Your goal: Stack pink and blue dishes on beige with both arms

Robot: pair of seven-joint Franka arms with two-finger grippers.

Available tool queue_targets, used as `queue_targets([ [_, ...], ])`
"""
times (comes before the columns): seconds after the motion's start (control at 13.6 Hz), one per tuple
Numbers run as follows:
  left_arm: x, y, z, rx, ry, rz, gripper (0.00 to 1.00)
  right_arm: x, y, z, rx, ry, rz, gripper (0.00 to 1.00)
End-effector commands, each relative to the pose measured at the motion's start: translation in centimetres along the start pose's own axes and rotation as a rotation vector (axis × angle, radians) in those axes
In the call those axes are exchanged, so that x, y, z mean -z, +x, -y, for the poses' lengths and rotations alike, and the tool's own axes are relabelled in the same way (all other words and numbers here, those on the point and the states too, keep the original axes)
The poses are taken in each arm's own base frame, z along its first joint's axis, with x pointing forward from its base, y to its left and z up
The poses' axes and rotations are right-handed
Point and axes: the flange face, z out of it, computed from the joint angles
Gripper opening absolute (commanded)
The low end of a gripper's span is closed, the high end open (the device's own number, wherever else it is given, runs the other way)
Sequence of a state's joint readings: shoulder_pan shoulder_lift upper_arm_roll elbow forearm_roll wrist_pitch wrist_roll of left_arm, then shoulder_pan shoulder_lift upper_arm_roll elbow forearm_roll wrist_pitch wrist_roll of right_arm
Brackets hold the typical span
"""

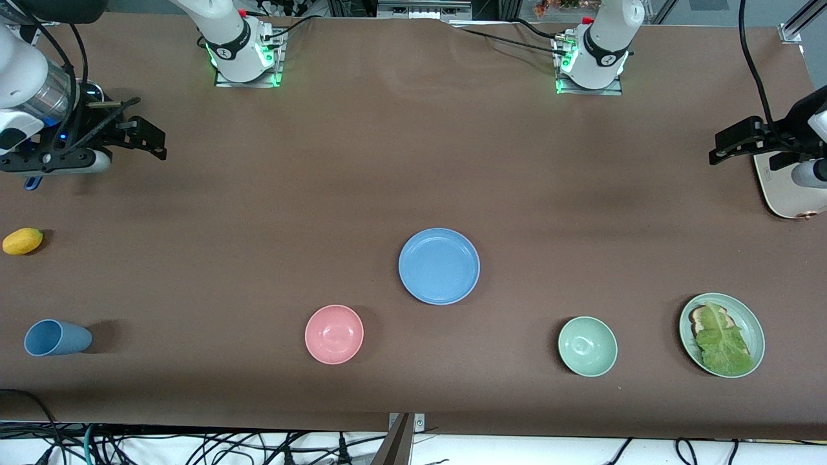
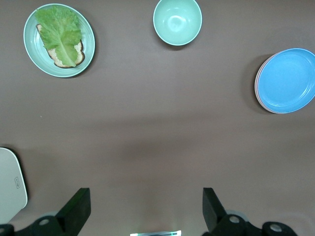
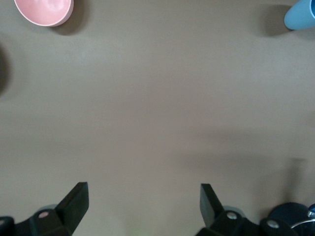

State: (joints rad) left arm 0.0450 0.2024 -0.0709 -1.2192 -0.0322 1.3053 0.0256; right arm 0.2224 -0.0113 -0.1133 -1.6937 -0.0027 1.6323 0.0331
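The light blue plate (image 1: 439,265) lies near the table's middle. In the left wrist view the blue plate (image 2: 287,80) sits on top of a pink plate, of which only a thin rim (image 2: 256,88) shows. The beige plate is hidden. My right gripper (image 1: 147,129) hangs open and empty over the right arm's end of the table, with bare cloth between its fingers (image 3: 143,194). My left gripper (image 1: 715,148) hangs open and empty over the left arm's end, beside the toaster, also over bare cloth (image 2: 145,196).
Near the front edge stand a pink bowl (image 1: 334,334), a green bowl (image 1: 587,345) and a green plate (image 1: 683,339) with toast and lettuce. A blue cup (image 1: 57,338) lies on its side by a yellow fruit (image 1: 22,241). A cream toaster (image 1: 785,190) sits under the left arm.
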Motion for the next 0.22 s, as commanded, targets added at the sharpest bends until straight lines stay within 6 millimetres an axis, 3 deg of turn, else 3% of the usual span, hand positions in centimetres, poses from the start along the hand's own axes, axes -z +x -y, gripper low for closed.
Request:
queue_targets([
  [0.0, 0.7, -0.45, -0.18, -0.001, -0.02, -0.009, 1.0, 1.33, 1.17, -0.23, 0.003, -0.01, 0.02, 1.0],
  [0.15, 0.62, -0.4, -0.17, -0.001, -0.02, -0.008, 1.0, 1.55, 0.97, -0.35, 0.011, -0.014, 0.04, 1.0],
])
